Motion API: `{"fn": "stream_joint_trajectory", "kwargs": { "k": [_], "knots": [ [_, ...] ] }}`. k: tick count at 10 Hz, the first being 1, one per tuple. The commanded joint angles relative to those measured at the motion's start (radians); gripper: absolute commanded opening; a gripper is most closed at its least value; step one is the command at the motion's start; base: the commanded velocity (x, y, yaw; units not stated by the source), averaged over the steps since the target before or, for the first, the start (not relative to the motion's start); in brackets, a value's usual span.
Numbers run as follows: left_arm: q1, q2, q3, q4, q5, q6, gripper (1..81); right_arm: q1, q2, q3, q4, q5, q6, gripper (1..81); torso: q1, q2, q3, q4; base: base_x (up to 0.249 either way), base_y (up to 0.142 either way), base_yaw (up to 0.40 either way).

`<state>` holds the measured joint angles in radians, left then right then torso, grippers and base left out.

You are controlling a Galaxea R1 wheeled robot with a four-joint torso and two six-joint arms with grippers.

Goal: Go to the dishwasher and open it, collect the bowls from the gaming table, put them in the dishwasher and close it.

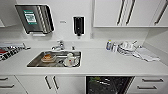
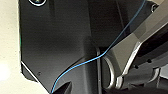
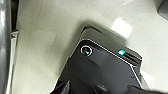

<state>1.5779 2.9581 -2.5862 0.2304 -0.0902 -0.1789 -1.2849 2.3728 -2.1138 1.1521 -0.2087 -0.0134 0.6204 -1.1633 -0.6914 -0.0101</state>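
Already the dishwasher [image 1: 108,85] stood open below the counter [image 1: 100,63], right of the sink [image 1: 53,59], so its lowered door could trip the base on approach, though I could not tell either gripper's state.

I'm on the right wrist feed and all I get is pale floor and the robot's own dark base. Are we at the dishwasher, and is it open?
Observer: Yes. In the head view the dishwasher sits under the white counter, and its dark inside with wire racks is showing, so it is open.
Operator: What's above it?
Observer: On the counter there is a dish rack with white crockery, beside small bottles.
Operator: Anything to the left?
Observer: A steel sink with a white mug and an orange-brown item in it.
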Motion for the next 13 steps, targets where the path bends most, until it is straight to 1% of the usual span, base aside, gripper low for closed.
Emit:
{"fn": "stream_joint_trajectory", "kwargs": {
  "k": [1,3,4,5,6,8,9,11,12,13],
  "knots": [
    [-0.009,-0.007,0.006,-0.008,0.060,0.006,81.1,0.084,-0.027,-0.012,0.086,-0.081,0.003,81.1,0.061,-0.094,0.000,0.000,0.000,0.000,0.000],
    [-0.009,-0.008,0.006,-0.008,0.060,0.006,81.1,0.141,-0.010,-0.012,0.141,-0.081,0.006,81.1,0.106,-0.166,0.000,0.000,0.000,0.000,0.000],
    [-0.009,-0.008,0.006,-0.006,0.063,0.006,81.1,0.173,-0.014,0.006,0.170,-0.077,0.007,81.1,0.065,-0.103,0.000,0.000,0.000,0.000,0.000],
    [-0.008,-0.011,0.006,-0.006,0.066,0.006,81.1,0.207,-0.011,0.006,0.188,-0.051,0.007,81.1,0.086,-0.137,0.000,0.000,0.000,0.000,0.000],
    [-0.009,-0.016,0.006,-0.006,0.067,0.006,81.1,0.256,-0.013,0.011,0.199,-0.029,0.007,81.1,0.095,-0.151,0.001,0.000,0.000,0.000,0.000],
    [-0.009,-0.020,0.008,-0.006,0.070,0.006,81.1,0.345,-0.019,0.035,0.228,-0.024,0.007,81.1,0.103,-0.163,0.001,0.000,0.000,0.000,0.000],
    [-0.009,-0.020,0.008,-0.006,0.072,0.006,81.1,0.394,-0.039,0.081,0.236,-0.028,0.007,81.1,0.102,-0.161,0.001,0.000,0.000,0.000,0.000],
    [-0.008,-0.017,0.008,-0.005,0.072,0.006,81.1,0.468,-0.109,0.199,0.244,-0.024,0.006,81.1,0.103,-0.161,0.001,-0.001,0.000,0.000,0.000],
    [-0.009,-0.017,0.006,0.004,0.072,0.006,81.1,0.494,-0.160,0.276,0.244,-0.021,0.004,81.1,0.103,-0.161,0.001,-0.001,0.000,0.000,0.000],
    [-0.008,-0.017,0.006,0.006,0.072,0.007,81.1,0.499,-0.194,0.343,0.239,-0.021,-0.010,81.1,0.103,-0.161,0.001,-0.001,0.000,0.000,0.000]
  ]
}}
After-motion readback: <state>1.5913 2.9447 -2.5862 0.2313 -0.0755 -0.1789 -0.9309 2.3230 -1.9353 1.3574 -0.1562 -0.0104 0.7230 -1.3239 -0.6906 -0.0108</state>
